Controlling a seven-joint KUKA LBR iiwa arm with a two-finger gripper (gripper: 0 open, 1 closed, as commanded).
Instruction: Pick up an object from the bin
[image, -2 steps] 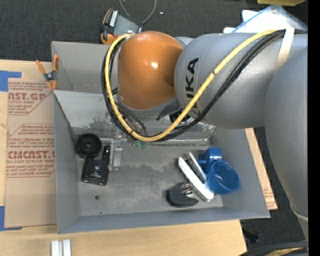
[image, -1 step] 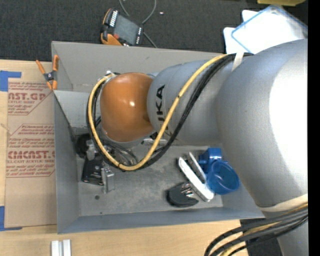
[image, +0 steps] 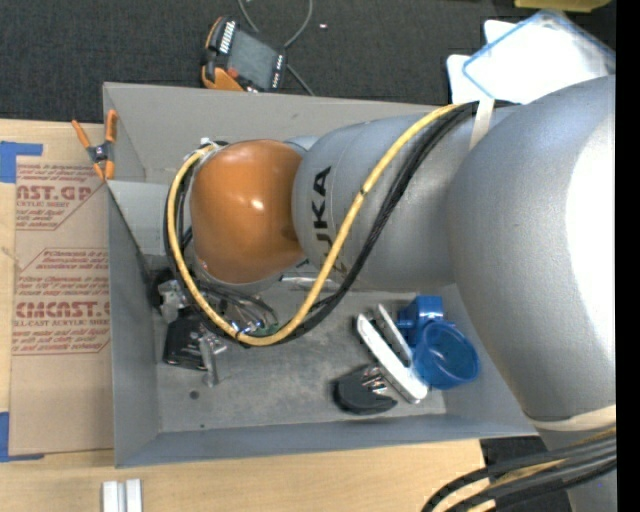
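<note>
My gripper (image: 207, 352) hangs low over the bin's left part, close to the left wall, mostly hidden under the arm's orange dome and cables. A small black thing (image: 180, 346) sits right against it on the floor; whether the gripper holds it I cannot tell. Well off to the right lie a blue plastic cup (image: 443, 352) on its side, a long white flat piece (image: 388, 358) leaning beside it, and a black rounded thing (image: 362, 392) with a metal bit near the front wall.
The thick silver arm crosses the bin from the right and hides its back and middle. Bare grey floor shows between the gripper and the black rounded thing, along the front wall.
</note>
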